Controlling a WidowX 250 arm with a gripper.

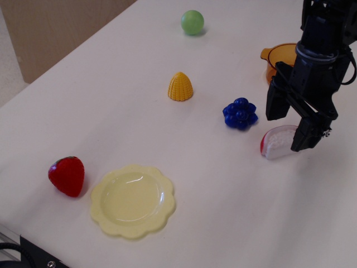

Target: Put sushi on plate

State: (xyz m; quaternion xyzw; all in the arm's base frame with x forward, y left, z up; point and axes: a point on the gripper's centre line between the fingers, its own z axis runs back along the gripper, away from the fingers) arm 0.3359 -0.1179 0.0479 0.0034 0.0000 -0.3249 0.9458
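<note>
Hand (291, 129) hides sushi (276, 143) right end, most of orange pot (277, 56).
</note>
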